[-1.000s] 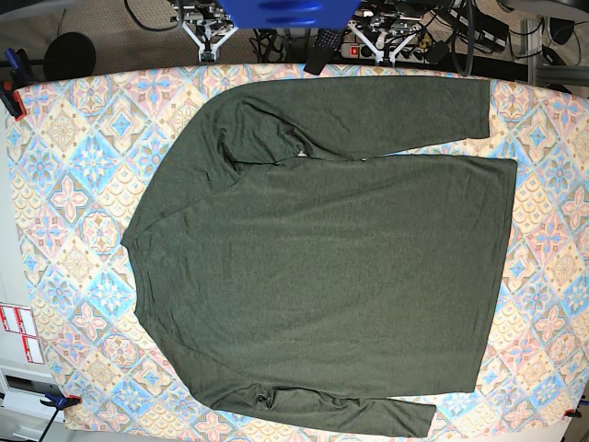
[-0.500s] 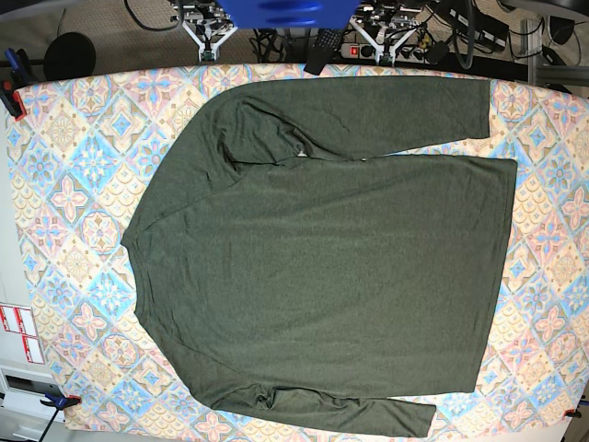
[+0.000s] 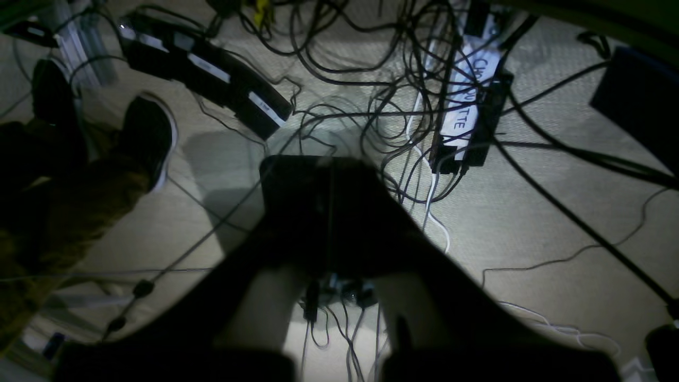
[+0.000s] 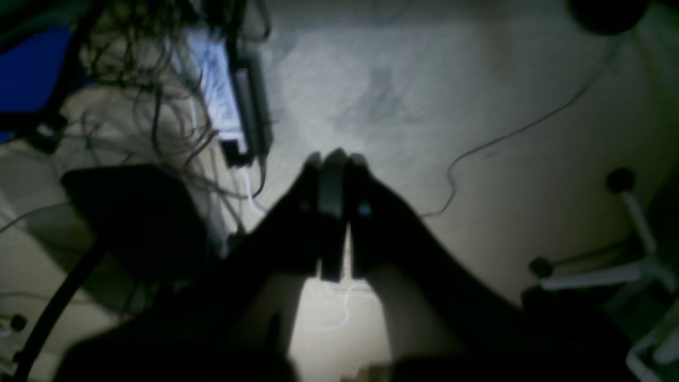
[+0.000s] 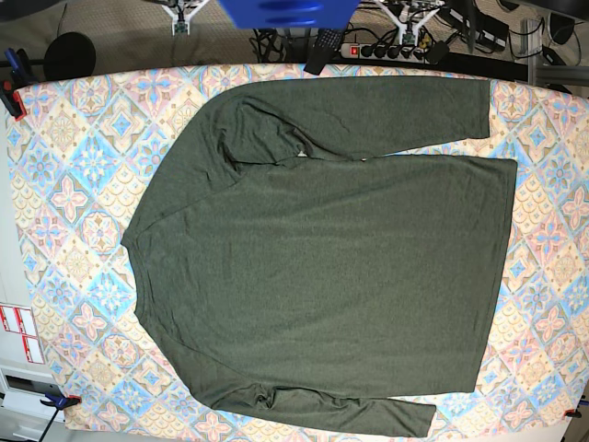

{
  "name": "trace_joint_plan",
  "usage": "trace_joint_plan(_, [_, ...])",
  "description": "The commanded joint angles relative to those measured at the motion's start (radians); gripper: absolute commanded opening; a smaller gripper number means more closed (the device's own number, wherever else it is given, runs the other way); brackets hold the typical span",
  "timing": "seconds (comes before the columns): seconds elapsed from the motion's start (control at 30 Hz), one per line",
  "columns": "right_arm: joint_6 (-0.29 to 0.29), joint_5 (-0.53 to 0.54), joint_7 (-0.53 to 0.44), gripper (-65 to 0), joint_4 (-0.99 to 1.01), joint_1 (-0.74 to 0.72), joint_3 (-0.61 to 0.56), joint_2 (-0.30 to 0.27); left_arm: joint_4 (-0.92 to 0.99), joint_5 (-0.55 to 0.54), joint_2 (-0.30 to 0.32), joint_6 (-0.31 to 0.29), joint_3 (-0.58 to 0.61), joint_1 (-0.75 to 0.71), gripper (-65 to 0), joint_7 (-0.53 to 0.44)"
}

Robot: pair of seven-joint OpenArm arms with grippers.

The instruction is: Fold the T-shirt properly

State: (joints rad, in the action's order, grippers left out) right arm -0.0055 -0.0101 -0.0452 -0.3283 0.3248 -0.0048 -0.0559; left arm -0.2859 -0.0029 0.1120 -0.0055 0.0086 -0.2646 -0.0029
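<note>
The left gripper (image 3: 330, 175) appears as two broad, flat black fingers (image 3: 297, 212) with squared tips, widening toward a dark base where thin cables run. The right gripper (image 4: 333, 164) has narrower black fingers (image 4: 310, 212) with rounded tips and a grey strip between them.

T-shirt (image 5: 322, 267) lies flat; nothing stands above it.
</note>
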Motion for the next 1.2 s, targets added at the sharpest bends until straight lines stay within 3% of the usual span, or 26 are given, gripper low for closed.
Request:
trace_joint_plan(0.0, [-0.001, 0.005, 0.0, -65.0, -0.013, 0.03, 0.002, -0.002, -0.036, -0.003, 0.007, 0.003, -0.003, -0.037, -65.0, -0.009])
trace_joint_plan(0.67, [-0.001, 0.009, -0.003, -65.0, -0.394, 0.337, 0.007, -0.015, -0.657, -0.006, 0.096, 0.005, -0.006, -0.473, -65.0, -0.006])
trace_joint_plan(0.83, [-0.001, 0.011, -0.003, -65.0, -0.541, 0.414, 0.009, -0.051, -0.806, -0.006, 0.097, 0.005, -0.009, -0.563, -65.0, -0.001])
trace_joint_plan(1.17, [-0.001, 0.009, -0.003, -65.0, -0.923, 0.61, 0.161, -0.057, -1.154, -0.006, 0.099, 0.006, -0.011, -0.755, -65.0, -0.001])
